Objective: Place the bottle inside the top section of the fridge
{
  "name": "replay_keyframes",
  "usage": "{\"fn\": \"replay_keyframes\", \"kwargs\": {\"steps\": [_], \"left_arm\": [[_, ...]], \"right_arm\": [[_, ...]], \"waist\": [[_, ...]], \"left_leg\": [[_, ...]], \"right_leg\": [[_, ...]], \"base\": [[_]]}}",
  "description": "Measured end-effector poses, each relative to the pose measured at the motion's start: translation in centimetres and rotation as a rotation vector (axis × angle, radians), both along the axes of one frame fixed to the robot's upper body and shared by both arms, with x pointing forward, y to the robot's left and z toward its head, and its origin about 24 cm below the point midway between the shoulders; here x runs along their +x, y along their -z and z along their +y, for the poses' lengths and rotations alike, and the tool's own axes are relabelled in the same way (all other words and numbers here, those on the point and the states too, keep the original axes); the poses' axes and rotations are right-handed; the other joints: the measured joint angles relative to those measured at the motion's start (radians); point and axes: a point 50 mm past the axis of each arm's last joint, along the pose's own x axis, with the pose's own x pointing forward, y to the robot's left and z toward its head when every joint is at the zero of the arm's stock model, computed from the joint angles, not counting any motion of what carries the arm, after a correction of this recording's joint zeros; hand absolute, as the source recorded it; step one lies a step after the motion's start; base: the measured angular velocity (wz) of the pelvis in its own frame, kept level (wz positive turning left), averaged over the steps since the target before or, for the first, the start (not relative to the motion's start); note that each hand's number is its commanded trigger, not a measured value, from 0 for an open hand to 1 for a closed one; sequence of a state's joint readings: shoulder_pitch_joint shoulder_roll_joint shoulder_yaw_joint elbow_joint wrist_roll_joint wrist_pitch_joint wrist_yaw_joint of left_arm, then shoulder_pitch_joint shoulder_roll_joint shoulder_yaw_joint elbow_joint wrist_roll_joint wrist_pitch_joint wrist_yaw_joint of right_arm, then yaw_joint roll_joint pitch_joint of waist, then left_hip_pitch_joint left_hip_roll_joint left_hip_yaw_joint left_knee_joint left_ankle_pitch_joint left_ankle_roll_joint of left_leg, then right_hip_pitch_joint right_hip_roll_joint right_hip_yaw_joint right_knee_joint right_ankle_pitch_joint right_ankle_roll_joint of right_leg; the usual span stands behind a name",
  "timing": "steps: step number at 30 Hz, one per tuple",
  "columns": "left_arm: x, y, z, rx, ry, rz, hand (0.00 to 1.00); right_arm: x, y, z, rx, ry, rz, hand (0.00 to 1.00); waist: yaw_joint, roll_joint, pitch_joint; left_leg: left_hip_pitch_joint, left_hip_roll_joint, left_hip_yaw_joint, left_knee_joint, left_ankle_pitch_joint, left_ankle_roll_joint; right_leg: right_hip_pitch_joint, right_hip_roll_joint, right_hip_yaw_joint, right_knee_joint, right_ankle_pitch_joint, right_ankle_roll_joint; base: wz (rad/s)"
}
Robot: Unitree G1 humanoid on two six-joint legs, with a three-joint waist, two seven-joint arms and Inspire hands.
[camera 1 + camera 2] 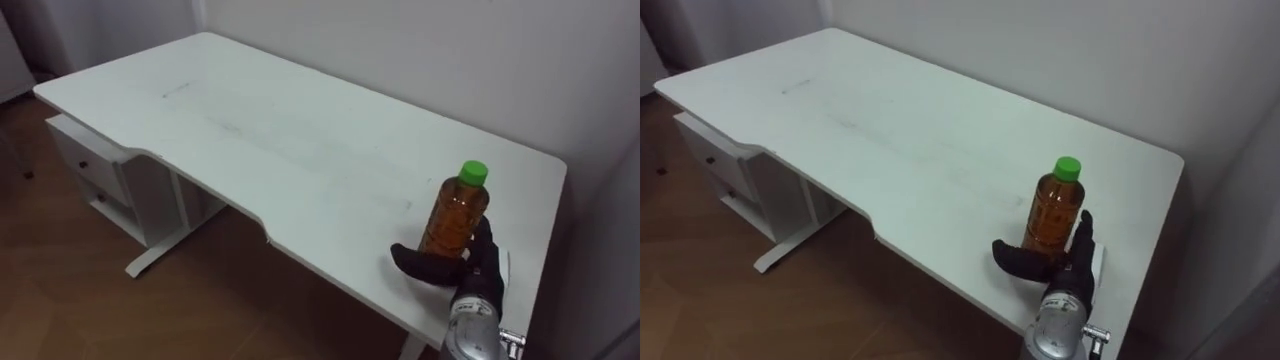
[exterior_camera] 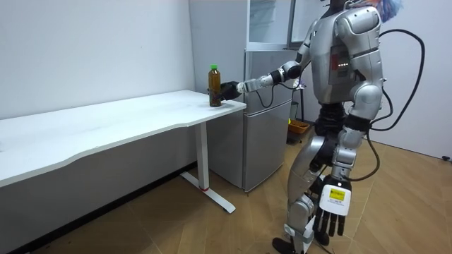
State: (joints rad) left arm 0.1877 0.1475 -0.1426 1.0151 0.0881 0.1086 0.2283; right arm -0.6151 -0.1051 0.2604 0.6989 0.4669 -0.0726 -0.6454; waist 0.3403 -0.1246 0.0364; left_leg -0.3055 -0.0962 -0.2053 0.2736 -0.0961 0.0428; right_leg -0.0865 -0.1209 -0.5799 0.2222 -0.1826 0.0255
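Bottle upright on white desk, 4 o'clock in eye view; right hand open at its base. Left hand hangs at side, fingers relaxed.

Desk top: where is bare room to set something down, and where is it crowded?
The desk is bare from its left end, above the drawer unit, across the middle to the wall edge. The crowded spot is the right front corner, where the bottle stands with the right hand open beside it. The left hand hangs at the robot's side.
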Motion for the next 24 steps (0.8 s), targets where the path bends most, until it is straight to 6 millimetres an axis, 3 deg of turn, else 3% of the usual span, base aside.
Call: {"fn": "replay_keyframes", "kwargs": {"steps": [11,12,16,24], "left_arm": [[0.5,0.0,0.0,-0.004,-0.012,-0.009,0.00],[0.5,0.0,0.0,-0.004,-0.012,-0.009,0.00],[0.4,0.0,0.1,0.000,-0.015,-0.005,0.00],[0.3,0.1,0.0,0.001,-0.015,0.000,0.00]], "right_arm": [[0.1,-0.1,0.1,0.004,-0.017,-0.005,0.00],[0.1,-0.1,0.2,0.004,-0.017,-0.005,1.00],[0.2,-0.1,0.0,0.014,-0.014,-0.001,1.00],[0.2,0.6,-2.1,0.021,0.031,0.024,1.00]], "waist": [[0.024,-0.012,0.0055],[0.024,-0.012,0.0055],[0.025,-0.012,0.0056],[0.027,-0.006,0.0093]], "left_leg": [[-0.001,-0.003,-0.003,-0.002,0.007,0.001],[-0.001,-0.003,-0.003,-0.002,0.007,0.001],[0.000,-0.002,-0.001,-0.001,0.008,0.000],[0.001,-0.001,0.001,-0.001,0.007,0.000]], "right_leg": [[-0.001,-0.001,0.002,-0.002,-0.003,0.002],[-0.001,-0.001,0.002,-0.002,-0.003,0.002],[0.001,-0.001,0.003,-0.002,-0.003,0.001],[0.001,-0.001,0.003,-0.002,-0.004,0.001]], "base": [[0.01],[0.00],[0.00],[0.00]]}}
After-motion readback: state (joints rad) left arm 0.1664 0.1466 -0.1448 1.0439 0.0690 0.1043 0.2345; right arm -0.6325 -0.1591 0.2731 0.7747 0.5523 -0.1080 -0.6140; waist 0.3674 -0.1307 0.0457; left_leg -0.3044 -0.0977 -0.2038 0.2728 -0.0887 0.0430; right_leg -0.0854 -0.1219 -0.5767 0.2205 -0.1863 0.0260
